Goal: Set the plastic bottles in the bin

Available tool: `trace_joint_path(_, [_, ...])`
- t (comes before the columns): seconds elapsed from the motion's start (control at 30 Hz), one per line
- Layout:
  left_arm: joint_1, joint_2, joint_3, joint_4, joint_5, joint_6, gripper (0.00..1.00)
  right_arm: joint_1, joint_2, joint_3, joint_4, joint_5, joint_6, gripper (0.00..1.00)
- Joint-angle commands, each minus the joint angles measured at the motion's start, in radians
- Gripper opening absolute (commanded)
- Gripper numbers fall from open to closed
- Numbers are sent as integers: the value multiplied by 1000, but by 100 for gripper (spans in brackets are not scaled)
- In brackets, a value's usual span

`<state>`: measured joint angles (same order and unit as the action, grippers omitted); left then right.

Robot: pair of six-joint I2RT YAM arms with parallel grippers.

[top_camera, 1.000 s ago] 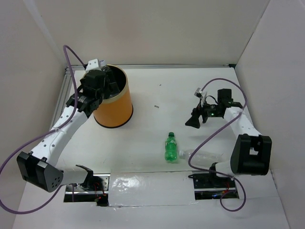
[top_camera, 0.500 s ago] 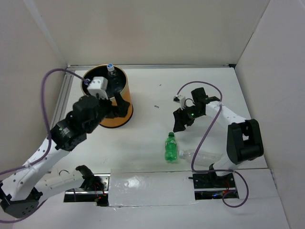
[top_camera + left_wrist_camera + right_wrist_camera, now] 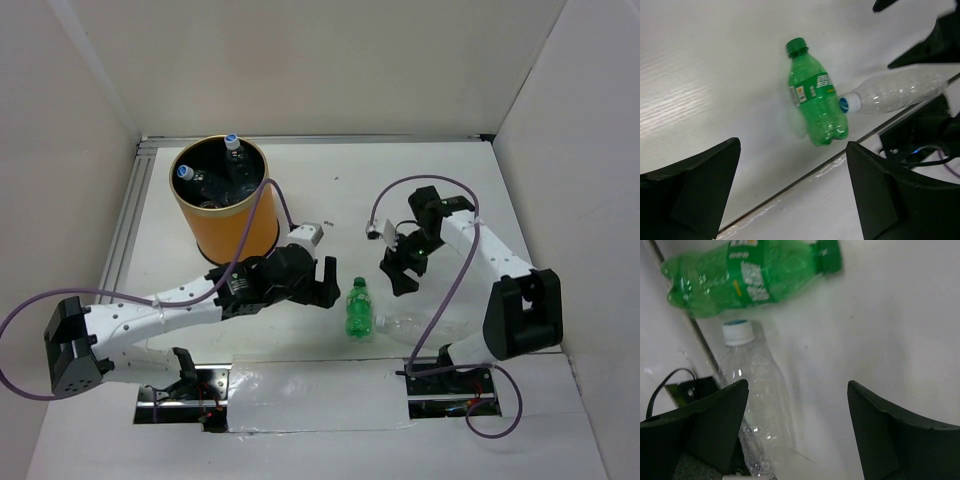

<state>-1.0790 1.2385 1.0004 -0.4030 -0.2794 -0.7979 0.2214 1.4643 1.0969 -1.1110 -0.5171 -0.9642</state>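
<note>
A green plastic bottle (image 3: 357, 308) lies on the white table, cap pointing away from the arm bases. A clear plastic bottle (image 3: 425, 326) with a blue cap lies beside it, its cap against the green bottle's side. In the left wrist view the green bottle (image 3: 816, 102) and the clear one (image 3: 895, 92) lie ahead of my left gripper (image 3: 793, 146). That left gripper (image 3: 322, 283) is open and empty, just left of the green bottle. My right gripper (image 3: 400, 275) is open above the two bottles (image 3: 750, 275) (image 3: 755, 390). The orange bin (image 3: 222, 215) holds bottles with blue caps (image 3: 231, 143).
A shiny taped strip (image 3: 310, 395) runs along the near edge between the arm bases. A metal rail (image 3: 128, 215) borders the table on the left. White walls enclose the back and sides. A purple cable (image 3: 255, 225) drapes past the bin.
My left arm swung from over the bin and lower, to above the table beside the green bottle. My right gripper moved a little nearer, over the two lying bottles.
</note>
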Motion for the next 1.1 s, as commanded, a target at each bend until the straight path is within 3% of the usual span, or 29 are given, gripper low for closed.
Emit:
trace_joint_path(0.0, [-7,45,6,141,42,-81,99,42,-100,-57,-148,64,-116,87])
trace_joint_path(0.3, [-7,127,4,184,92,-129,99,163,-205,-173,-199,140,-91,89])
trace_joint_path(0.37, [-7,127,-5,184,92,-129,99,188,-214,-198,-147,175,-55,89])
trace_joint_path(0.67, [-35,128,4,201,66,-118,99,299,-104,-229,-18,281,71,90])
trace_joint_path(0.87, [-53,-3,-109,168,-1,-96,99,319,-35,-262,66,311,81,90])
trace_joint_path(1.07, [-53,-278,-255,122,-84,-69,99,342,39,-289,137,330,101,89])
